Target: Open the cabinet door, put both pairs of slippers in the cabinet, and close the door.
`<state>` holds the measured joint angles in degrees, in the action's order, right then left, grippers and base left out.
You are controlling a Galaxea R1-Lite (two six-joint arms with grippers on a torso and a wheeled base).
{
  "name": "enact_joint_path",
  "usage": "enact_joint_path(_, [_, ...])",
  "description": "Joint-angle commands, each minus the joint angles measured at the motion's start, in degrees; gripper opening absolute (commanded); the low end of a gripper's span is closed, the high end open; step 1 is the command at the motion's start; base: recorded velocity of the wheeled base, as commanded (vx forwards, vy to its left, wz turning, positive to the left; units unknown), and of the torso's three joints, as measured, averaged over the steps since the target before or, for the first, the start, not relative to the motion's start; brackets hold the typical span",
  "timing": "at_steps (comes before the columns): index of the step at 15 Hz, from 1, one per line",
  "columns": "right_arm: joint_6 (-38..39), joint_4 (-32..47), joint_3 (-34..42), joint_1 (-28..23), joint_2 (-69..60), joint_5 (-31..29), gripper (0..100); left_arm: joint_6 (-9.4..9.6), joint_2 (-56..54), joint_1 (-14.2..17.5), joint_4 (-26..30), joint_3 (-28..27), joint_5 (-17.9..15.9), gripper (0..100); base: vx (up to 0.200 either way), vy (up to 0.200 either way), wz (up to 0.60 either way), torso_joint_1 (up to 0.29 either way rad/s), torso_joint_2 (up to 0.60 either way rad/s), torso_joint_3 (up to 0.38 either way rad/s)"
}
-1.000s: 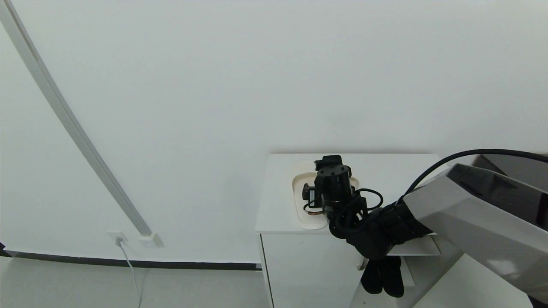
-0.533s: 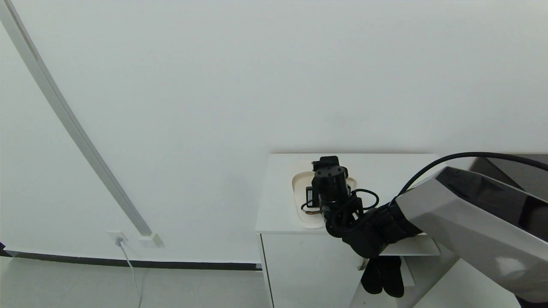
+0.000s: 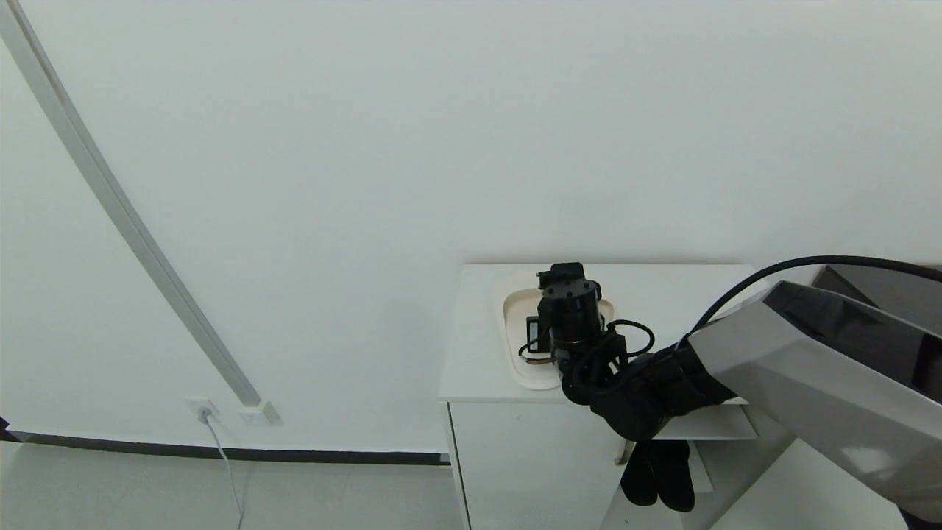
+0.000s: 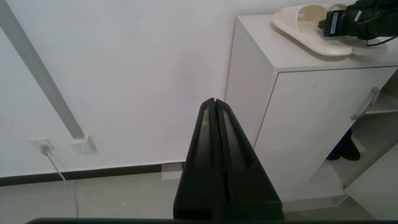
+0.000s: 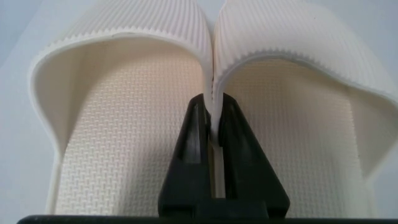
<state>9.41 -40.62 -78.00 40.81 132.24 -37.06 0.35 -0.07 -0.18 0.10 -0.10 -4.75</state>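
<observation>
Right end effector: the right end effector is narrowed to a pinch. Its jaws clamp the two touching inner side walls of the cream slippers, so both shoes are held in one grip.
Grip line: the end effector enters from the heel end and lies along the seam between the two shoes.
Task thing: the cream slippers lie side by side and flat on the left part of the cabinet top. Their long axis runs near to far, with the strapped toe ends toward the wall.
Left end effector: the left end effector has its jaws pressed together and holds nothing. It sits low and well to the left of the cabinet.
Cabinet: the right door stands open. The black slippers already stand inside, below a shelf.
Key relation: the opening lies below, right of and nearer than the held pair. The right arm is the only one at the pair.
Judgement: we reckon one pair is stowed. The cream pair has to be lifted, drawn back along its own axis and lowered to the right into the opening.
Risk: a pinch on two thin walls may let one shoe slip out.
</observation>
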Motion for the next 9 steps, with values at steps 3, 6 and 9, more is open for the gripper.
enact_joint_path(3, [-1.59, -0.34, 4.87, 0.85, -8.32, 0.15, 0, 0.00, 0.07, 0.01, -0.01, 0.01, 0.01, 0, 0.000, 0.000, 0.00, 0.000, 0.00, 0.000])
enact_joint_path(6, [-1.59, -0.87, 17.26, 3.39, -19.39, 5.86, 0, 0.00, 0.07, 0.01, -0.01, 0.01, 0.01, 0, 0.000, 0.000, 0.00, 0.000, 0.00, 0.000])
enact_joint_path(9, [-1.59, -1.74, 32.03, 5.24, -30.99, 15.17, 0, 0.17, 0.07, 0.01, -0.01, 0.01, 0.01, 0, 0.000, 0.000, 0.00, 0.000, 0.00, 0.000])
